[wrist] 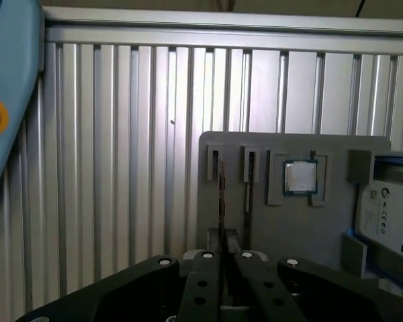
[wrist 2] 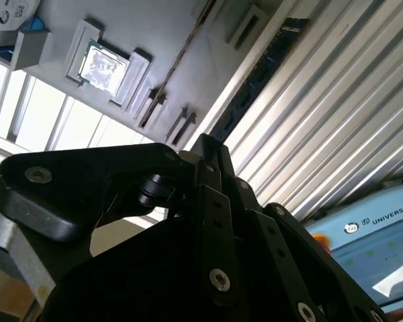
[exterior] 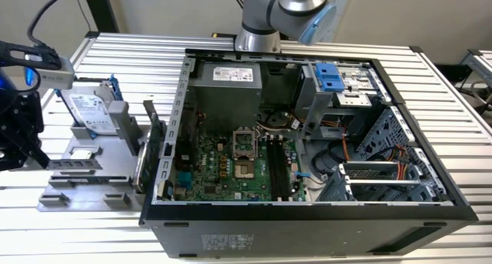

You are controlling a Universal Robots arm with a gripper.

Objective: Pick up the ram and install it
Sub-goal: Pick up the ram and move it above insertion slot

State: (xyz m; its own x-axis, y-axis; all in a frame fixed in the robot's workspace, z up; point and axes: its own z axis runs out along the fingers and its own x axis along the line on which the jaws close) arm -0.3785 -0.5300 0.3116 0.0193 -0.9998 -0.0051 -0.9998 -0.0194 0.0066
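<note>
The ram (wrist: 221, 194) is held in my gripper above the grey fixture (wrist: 295, 235), seen edge-on as a thin line in the first wrist view. In the second wrist view the ram (wrist 2: 262, 74) shows as a dark blue-green strip along the fixture's edge. My gripper (wrist: 223, 258) holds the near end of the stick with its fingers drawn together. In the exterior view the gripper (exterior: 15, 160) hangs at the far left, above the fixture (exterior: 77, 186). The black motherboard slots (exterior: 278, 172) lie inside the open computer case (exterior: 307, 209).
On the fixture sit a square silver processor chip (wrist: 300, 178), a hard drive (exterior: 89, 111) and a taller green expansion card (exterior: 154, 140) standing next to the case. A blue teach pendant (wrist: 7, 100) lies on the slatted table. Cables and drive cages crowd the case's right side.
</note>
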